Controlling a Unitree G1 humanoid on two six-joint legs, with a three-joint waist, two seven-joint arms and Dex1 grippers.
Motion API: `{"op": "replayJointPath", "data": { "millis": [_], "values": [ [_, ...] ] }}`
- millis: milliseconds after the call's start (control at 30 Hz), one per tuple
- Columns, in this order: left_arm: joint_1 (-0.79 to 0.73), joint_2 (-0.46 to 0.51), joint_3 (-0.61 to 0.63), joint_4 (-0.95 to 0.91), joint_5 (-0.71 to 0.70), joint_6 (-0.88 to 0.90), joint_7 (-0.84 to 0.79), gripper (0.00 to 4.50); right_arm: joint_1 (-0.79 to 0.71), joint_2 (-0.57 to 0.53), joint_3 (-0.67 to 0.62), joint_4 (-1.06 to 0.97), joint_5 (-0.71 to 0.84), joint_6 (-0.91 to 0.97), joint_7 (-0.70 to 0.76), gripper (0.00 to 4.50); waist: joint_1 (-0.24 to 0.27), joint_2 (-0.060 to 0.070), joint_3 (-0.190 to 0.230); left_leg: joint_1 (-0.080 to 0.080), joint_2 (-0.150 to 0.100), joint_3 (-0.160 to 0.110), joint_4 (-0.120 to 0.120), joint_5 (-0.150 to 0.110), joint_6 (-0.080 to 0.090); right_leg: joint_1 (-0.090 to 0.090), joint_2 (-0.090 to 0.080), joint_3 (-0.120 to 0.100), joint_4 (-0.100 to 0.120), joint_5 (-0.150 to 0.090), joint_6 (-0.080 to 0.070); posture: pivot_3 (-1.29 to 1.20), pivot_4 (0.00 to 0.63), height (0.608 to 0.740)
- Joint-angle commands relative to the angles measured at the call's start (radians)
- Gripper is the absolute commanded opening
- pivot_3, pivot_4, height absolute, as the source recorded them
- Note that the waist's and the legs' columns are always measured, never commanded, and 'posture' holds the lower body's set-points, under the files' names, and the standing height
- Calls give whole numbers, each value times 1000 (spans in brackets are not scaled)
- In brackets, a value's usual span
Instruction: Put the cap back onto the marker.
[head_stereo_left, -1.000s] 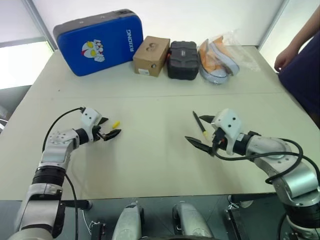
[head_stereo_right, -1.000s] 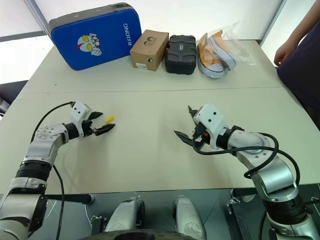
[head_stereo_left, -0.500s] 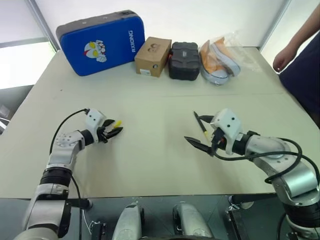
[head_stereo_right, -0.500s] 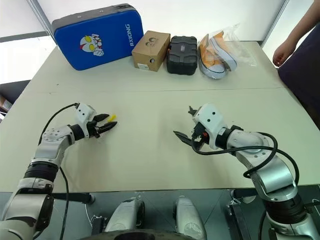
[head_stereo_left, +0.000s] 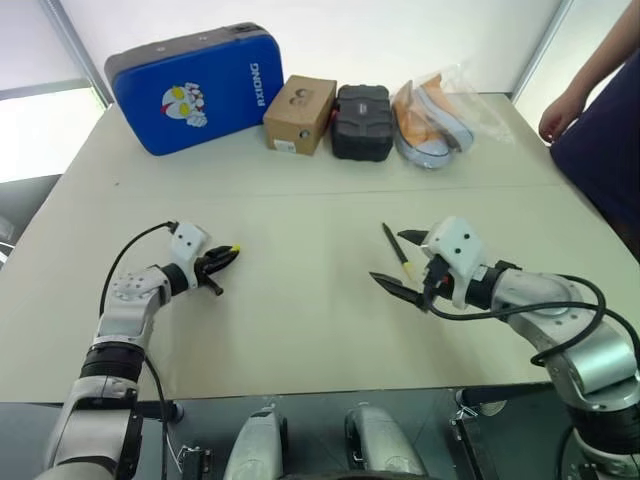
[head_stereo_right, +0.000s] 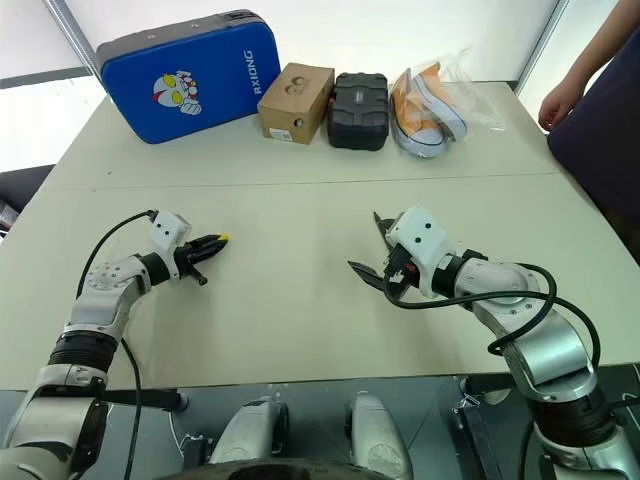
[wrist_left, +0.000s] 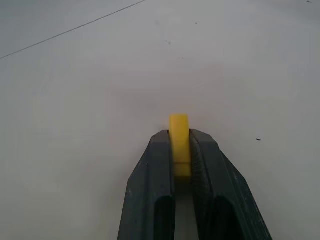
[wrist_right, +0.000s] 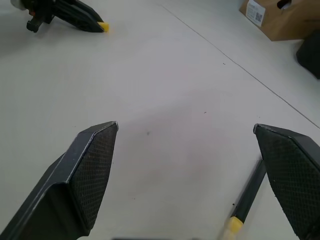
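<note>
With the small yellow plastic cap (wrist_left: 179, 135) pinched in the left pincer (head_stereo_left: 222, 258), the wide-spread right pincer (head_stereo_left: 405, 266) must next grasp the thin black marker (head_stereo_left: 394, 246).

The left tool (head_stereo_left: 222, 257) reaches forward and inward on a bent arm, low over the worktop, its two black fingers (wrist_left: 160, 170) pressed together on a small bright yellow plastic cap (wrist_left: 179, 137). The right tool (head_stereo_left: 407, 264) hangs on a bent arm angled inward, its black fingers (wrist_right: 95, 160) spread wide apart, gripping nothing.
</note>
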Motion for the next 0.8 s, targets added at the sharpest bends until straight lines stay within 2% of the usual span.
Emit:
{"op": "replayJointPath", "data": {
  "millis": [33, 133, 300, 400, 633, 800],
  "values": [
    [60, 35, 21, -162, -38, 54, -35, 64, -15, 66, -13, 31, -57, -2, -114, 4500, -2, -1, 0, 0, 0, 0, 0, 0, 0, 0, 0, 0, 0, 0, 0, 0, 150, 740],
    [113, 56, 40, -311, -72, 114, -39, 64, -27, 152, -22, 77, -79, 13, -204, 4500, 1, -1, 1, 0, 1, 0, -1, 0, 0, -1, 0, 0, 0, 0, 0, 0, 150, 740],
    [187, 63, 60, -514, -115, 214, -7, 64, -32, 212, 1, 190, -167, -44, -289, 4500, 5, -1, 1, -1, 1, 0, 0, 0, 0, 0, -2, 0, 0, -2, -3, 0, 150, 740],
    [238, 63, 76, -633, -147, 272, 17, 64, -81, 272, 11, 351, -206, -122, -328, 4500, -2, -2, 1, 0, 1, 0, 0, 0, 0, 0, -2, 1, -1, -2, -3, 0, 150, 740],
    [276, 52, 84, -744, -164, 325, 80, 64, -163, 273, 42, 608, -272, -292, -272, 4500, -1, -1, 1, 0, 0, 1, -1, 0, 0, 0, -1, 2, -2, -2, -3, 0, 150, 740],
    [295, 55, 100, -799, -184, 352, 111, 64, -201, 279, 25, 736, -277, -347, -243, 4500, -2, -1, 1, 0, 0, 1, -1, 0, 0, 0, 0, 2, -2, -2, -3, 0, 150, 740]
  ]
}}
